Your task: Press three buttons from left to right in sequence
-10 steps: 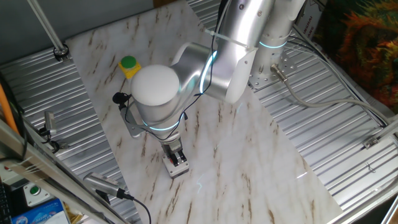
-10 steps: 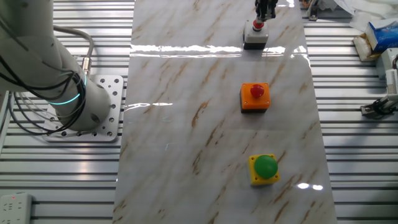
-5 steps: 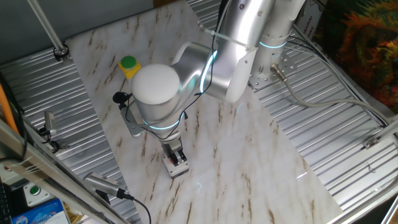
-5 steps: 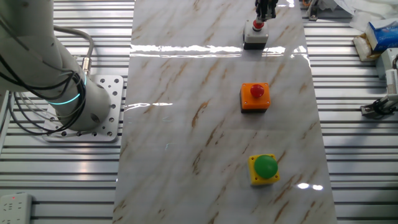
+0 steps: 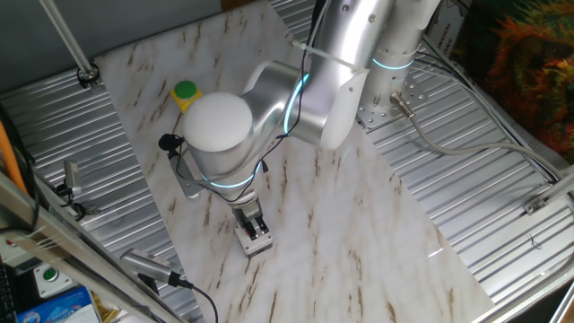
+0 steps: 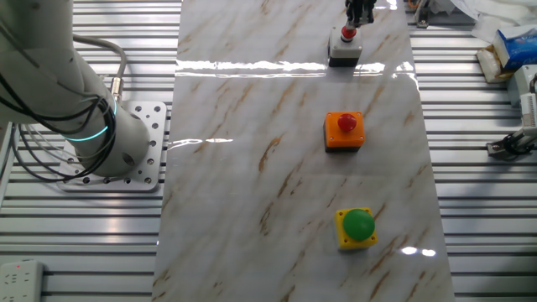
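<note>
Hand [image 6: 359, 18] sits directly over the light-grey box [image 6: 345, 52], fingertips down at its red button [image 6: 346, 34]; whether they are spread or closed cannot be told from either view. In one fixed view the arm's bulk hides the middle of the table [image 5: 377, 224]. Orange box [image 6: 344, 132] with red button lies mid-table, apart. Yellow box [image 6: 357, 229] with green button sits farthest from the hand.
</note>
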You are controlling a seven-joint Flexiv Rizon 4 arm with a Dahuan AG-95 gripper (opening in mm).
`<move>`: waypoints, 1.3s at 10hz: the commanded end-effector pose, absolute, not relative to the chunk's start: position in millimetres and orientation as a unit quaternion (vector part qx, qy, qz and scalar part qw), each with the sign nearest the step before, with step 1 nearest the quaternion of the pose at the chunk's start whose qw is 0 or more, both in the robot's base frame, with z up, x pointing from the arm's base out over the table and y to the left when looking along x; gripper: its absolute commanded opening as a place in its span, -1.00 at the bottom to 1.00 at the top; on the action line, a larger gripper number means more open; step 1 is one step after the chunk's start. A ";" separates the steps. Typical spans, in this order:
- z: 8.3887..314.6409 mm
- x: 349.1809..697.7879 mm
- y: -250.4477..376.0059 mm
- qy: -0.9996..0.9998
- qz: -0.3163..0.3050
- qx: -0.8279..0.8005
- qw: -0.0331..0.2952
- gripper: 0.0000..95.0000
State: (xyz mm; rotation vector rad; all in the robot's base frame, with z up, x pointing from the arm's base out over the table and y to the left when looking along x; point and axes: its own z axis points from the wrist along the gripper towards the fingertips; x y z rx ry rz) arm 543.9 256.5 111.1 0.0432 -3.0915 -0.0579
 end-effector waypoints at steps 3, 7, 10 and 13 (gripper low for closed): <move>117.8 542.9 257.5 -0.999 -0.018 0.012 0.026 -1.00; 127.8 539.9 259.8 -0.999 -0.022 0.014 0.029 -1.00; 145.6 539.6 235.9 -0.999 -0.024 0.032 0.032 -1.00; 149.3 536.0 186.4 -0.998 -0.023 0.058 0.033 -1.00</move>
